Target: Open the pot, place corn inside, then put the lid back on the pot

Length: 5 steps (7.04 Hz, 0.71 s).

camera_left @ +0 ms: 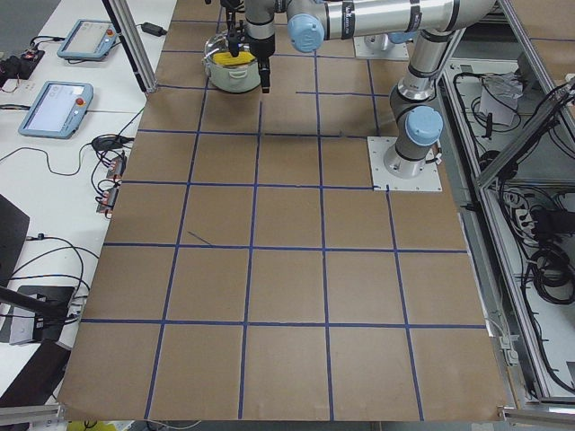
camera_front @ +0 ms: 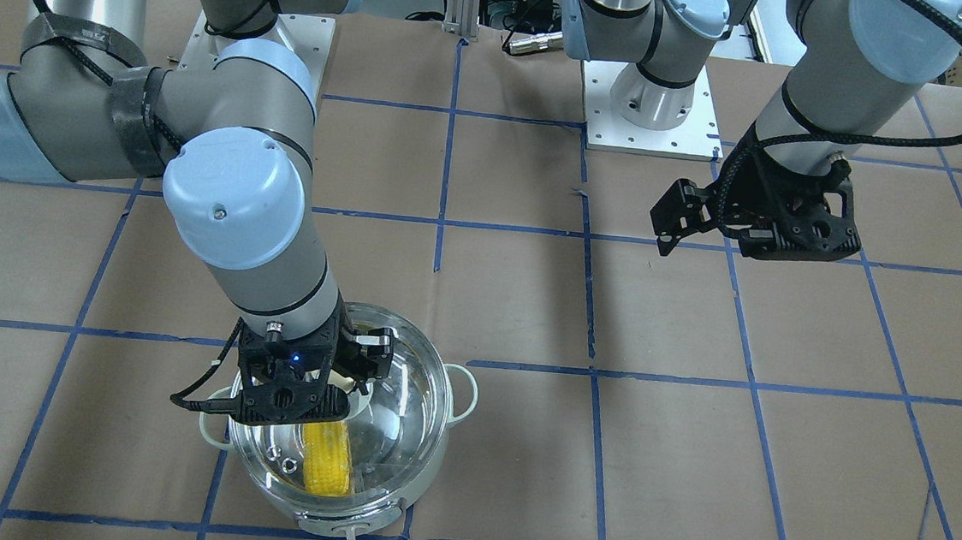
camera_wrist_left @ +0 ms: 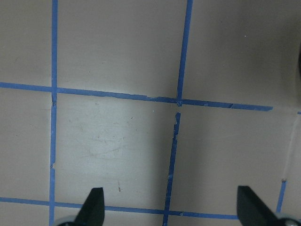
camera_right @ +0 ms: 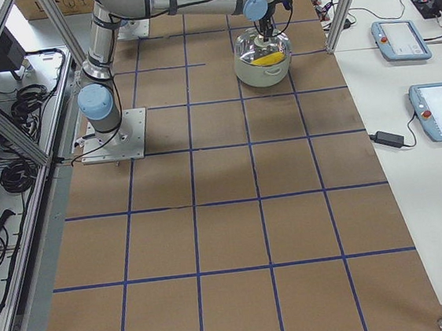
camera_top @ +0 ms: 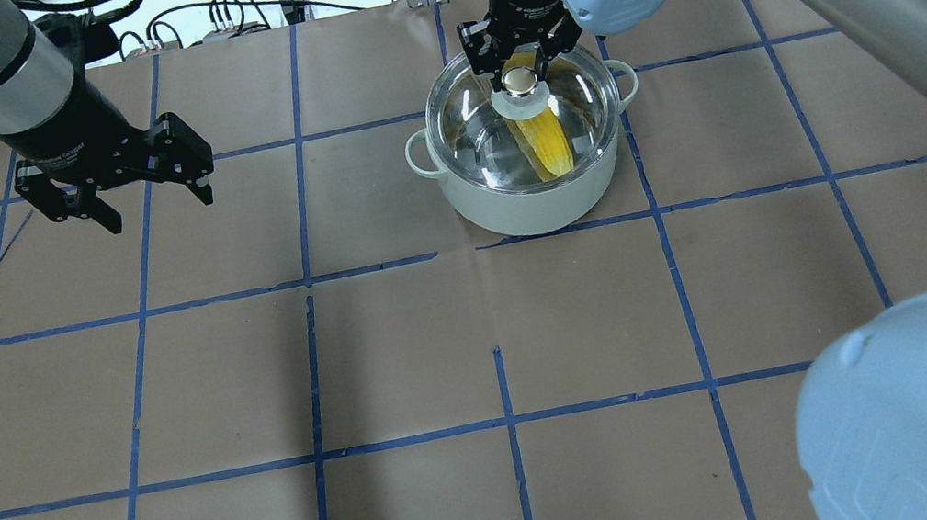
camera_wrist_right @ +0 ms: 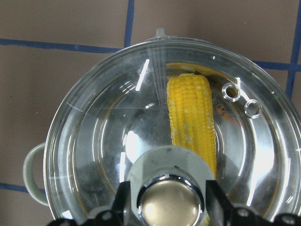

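Two of the three steps look finished: the corn (camera_top: 546, 146) lies inside the pot (camera_top: 511, 208), and the lid (camera_top: 573, 98) sits level on the rim over it. What seems left is only to finish letting go of the knob (camera_top: 520, 82) and lift the arm clear. The pot stands on the table (camera_top: 404, 353) in the upper middle of the overhead view, a little right of centre. The right gripper (camera_wrist_right: 168, 203) reaches down over the lid with its fingers (camera_wrist_right: 123, 207) on either side of the knob, opening to let it go. The left gripper (camera_top: 160, 211) hangs spread and holding nothing in the upper left of that view, well apart from the pot. Seen through the glass, the corn's long axis runs roughly top to bottom in the right wrist view, slightly right of the pot's centre. Its blunt end points to the top of that frame, toward the pot's small tab (camera_wrist_right: 160, 33). The other end passes under the knob and is hidden, so the tip cannot be made out.
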Available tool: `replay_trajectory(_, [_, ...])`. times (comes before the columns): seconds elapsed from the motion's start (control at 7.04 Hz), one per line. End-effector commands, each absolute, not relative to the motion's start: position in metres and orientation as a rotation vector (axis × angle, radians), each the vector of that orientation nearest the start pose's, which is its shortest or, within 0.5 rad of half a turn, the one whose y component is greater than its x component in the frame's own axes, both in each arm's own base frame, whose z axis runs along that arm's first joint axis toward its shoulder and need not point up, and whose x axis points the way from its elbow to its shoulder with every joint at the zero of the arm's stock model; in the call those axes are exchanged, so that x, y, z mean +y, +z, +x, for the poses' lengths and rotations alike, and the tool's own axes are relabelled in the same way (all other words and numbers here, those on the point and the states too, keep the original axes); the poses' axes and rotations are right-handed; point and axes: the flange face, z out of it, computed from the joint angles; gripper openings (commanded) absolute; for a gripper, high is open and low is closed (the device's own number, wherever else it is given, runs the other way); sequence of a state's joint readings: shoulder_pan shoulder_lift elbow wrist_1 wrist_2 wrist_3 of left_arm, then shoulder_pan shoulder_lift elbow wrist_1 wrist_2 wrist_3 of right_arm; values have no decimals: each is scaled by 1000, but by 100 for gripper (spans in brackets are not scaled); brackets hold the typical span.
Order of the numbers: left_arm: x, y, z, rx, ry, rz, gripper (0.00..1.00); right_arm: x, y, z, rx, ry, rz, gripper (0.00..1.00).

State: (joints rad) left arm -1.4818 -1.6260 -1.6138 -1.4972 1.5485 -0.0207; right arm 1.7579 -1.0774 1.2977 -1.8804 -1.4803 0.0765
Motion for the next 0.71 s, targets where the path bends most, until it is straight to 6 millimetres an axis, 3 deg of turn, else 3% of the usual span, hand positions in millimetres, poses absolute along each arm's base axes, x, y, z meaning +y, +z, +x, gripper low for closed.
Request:
replay_trajectory(0.0, [-521,446,-90,3160,38,-175,100,-654,361,269,3033,-114,-171,80])
replay_trajectory(0.28, [-521,446,-90,3160,38,-175,100,-656,366,261,3034,-119,-160,83])
replay_trajectory(0.43, [-521,446,-90,3160,40,-173,100,-669,380,234,3035,-152,-140,97])
replay_trajectory(0.57, [-521,446,-90,3159,40,-173,100,-675,410,209,3045,-236,-145,99])
